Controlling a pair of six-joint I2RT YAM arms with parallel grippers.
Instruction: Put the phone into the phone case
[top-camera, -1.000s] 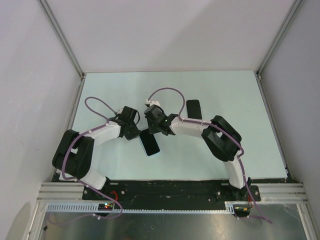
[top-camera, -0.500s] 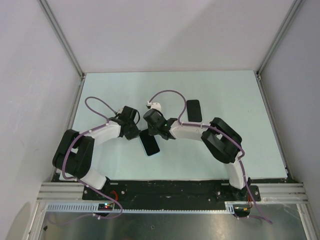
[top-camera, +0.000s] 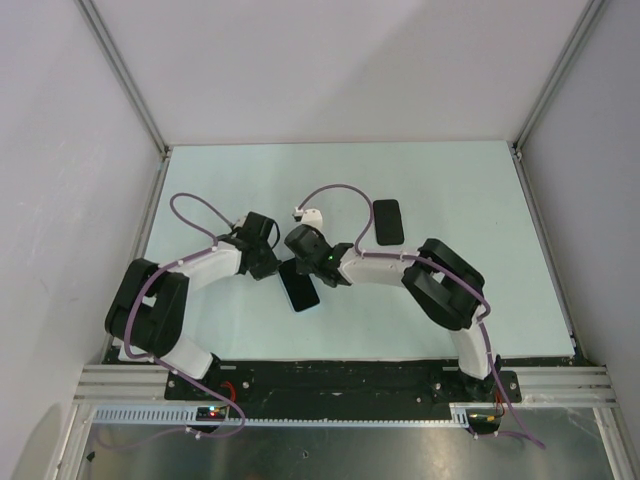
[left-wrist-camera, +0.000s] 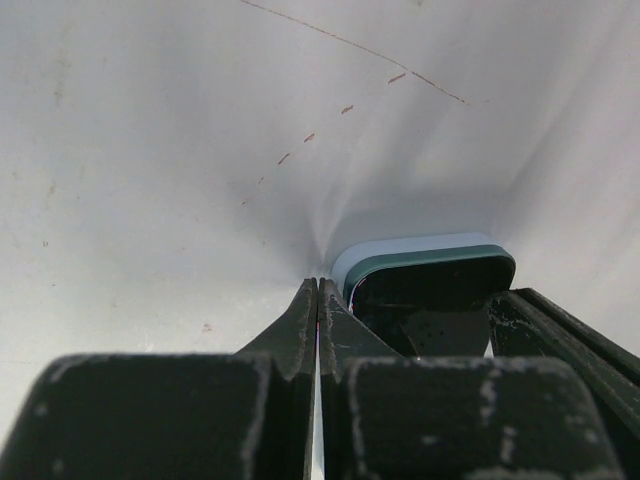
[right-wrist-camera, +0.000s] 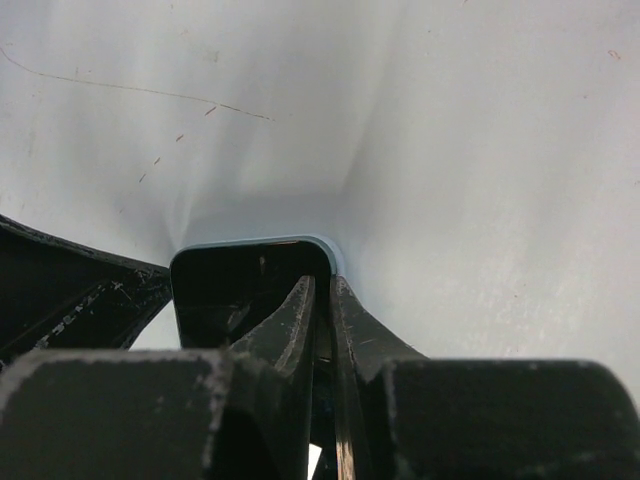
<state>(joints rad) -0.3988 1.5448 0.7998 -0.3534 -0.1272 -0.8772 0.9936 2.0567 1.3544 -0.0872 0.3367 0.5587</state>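
Note:
The phone (top-camera: 299, 285), a dark slab, lies in the pale-blue phone case (top-camera: 304, 306) on the table between both arms. In the left wrist view the case rim (left-wrist-camera: 420, 245) frames the phone (left-wrist-camera: 430, 295) just right of my left gripper (left-wrist-camera: 317, 287). That gripper is shut and empty, with its tips on the table beside the case's left edge. My right gripper (right-wrist-camera: 322, 282) has its jaws almost together. Its tips rest at the right edge of the phone (right-wrist-camera: 240, 285), by the case rim (right-wrist-camera: 328, 246). From above, the left gripper (top-camera: 270, 265) and right gripper (top-camera: 303, 262) flank the phone's far end.
A plain black slab (top-camera: 388, 221) lies on the table behind the right arm. A small white piece (top-camera: 306, 214) sits on the right arm's cable. Side walls and metal rails enclose the table. The right arm's finger (left-wrist-camera: 560, 330) shows at the edge of the left wrist view.
The right gripper has moved a little left and nearer, at the phone's far end. The left arm and the phone have stayed in place.

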